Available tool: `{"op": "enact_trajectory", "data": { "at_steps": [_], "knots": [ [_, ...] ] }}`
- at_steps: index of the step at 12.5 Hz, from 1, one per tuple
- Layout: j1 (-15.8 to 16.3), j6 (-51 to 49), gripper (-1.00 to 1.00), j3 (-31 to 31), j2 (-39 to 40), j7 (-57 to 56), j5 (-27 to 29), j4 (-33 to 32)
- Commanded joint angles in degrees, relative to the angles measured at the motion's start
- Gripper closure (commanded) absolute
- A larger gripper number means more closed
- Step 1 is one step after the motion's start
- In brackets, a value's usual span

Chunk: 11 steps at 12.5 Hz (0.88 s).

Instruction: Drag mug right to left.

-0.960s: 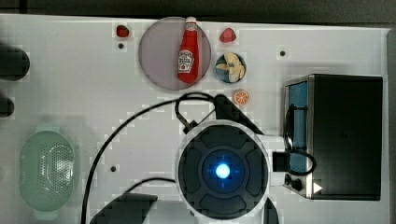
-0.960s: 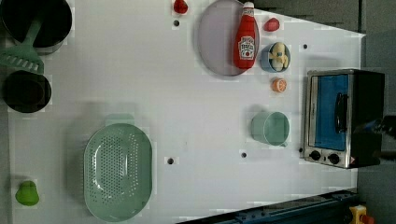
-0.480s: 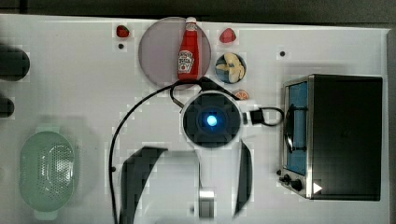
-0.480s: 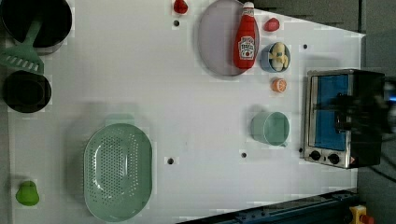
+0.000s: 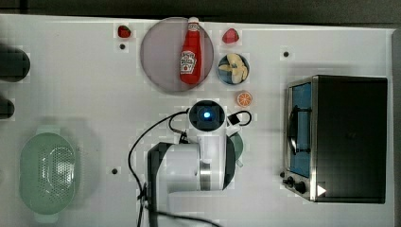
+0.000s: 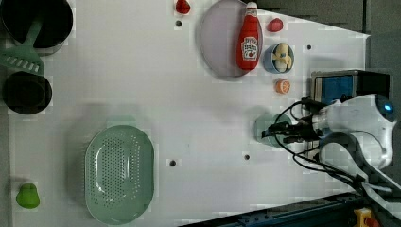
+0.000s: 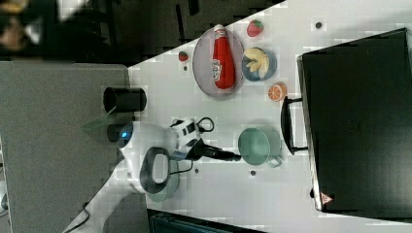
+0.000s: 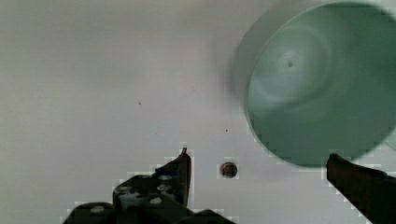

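Top view: the arm's white body covers most of the mug (image 5: 238, 146), whose green rim peeks out on the top view's right, between the arm and the toaster oven (image 5: 338, 137) on the white counter (image 5: 71, 85).

Left view: the claw (image 6: 270, 134) reaches over the mug (image 6: 263, 126), which stands just beside the oven (image 6: 347, 85).

Right view: the claw (image 7: 233, 156) tip sits at the mug's (image 7: 256, 145) rim, on the side away from the oven (image 7: 359, 121).

Wrist view: the claw (image 8: 275, 172) is open, its two fingers (image 8: 180, 170) spread wide, with the mug (image 8: 322, 84) ahead of them, its near rim between the tips.
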Motion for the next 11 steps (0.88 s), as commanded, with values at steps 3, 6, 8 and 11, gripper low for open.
{"op": "enact_trajectory", "data": {
  "at_steps": [3,6,8,11],
  "knots": [
    [-0.4,7.8,-1.0,0.1,4.9,-5.9,-3.7,1.6],
    [-0.4,11.1,-0.43,-0.1,7.9,-5.9,-4.3,1.0],
    [-0.4,11.1,0.05,-0.1,8.2,-5.9,-4.3,0.6],
    [-0.3,13.0,0.65,-0.1,8.2,-5.9,-4.3,0.3]
  ]
}}
